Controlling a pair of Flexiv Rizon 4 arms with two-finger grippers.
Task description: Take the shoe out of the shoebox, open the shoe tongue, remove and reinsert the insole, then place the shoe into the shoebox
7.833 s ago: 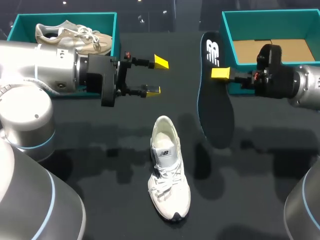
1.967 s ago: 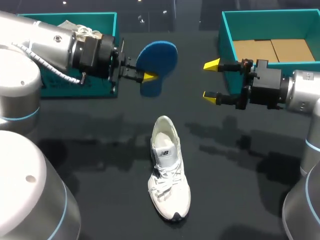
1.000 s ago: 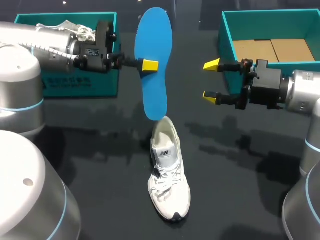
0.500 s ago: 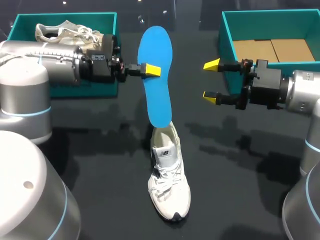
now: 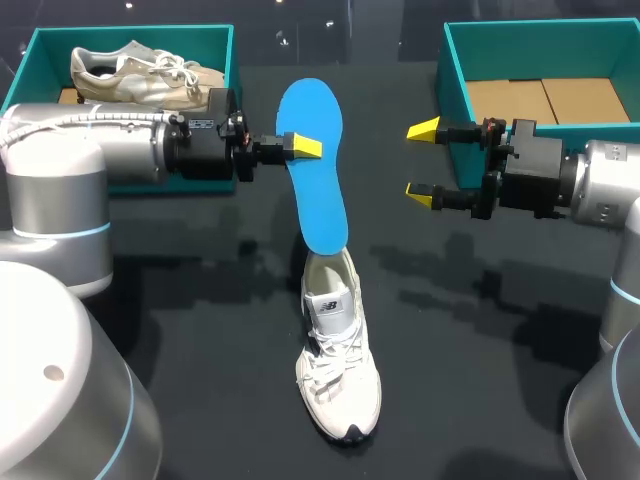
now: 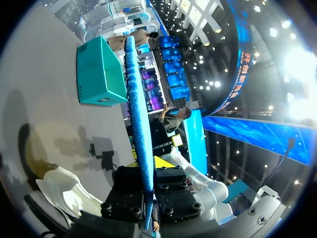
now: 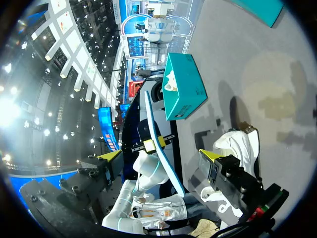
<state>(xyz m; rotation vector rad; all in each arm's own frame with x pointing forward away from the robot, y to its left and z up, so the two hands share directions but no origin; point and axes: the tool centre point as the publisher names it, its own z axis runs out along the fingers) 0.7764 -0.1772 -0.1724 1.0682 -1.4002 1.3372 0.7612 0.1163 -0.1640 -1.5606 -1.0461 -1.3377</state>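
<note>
While right tool (image 5: 422, 161) gapes (wide), left tool (image 5: 304, 146) pinches the insole (image 5: 320, 205).

The head camera looks down from above and behind on the whole counter (image 5: 180, 330). The left wrist camera sits close behind the left tool (image 6: 147, 166), facing across toward the right box (image 6: 99, 74). The right wrist camera faces back toward the left box (image 7: 185, 94). All three share the shoe (image 5: 335, 350) and insole (image 5: 315, 170).

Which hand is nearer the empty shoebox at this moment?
Right. The right hand sits open just beside the left wall of the empty shoebox; the left hand is farther off, shut on the blue insole.
</note>
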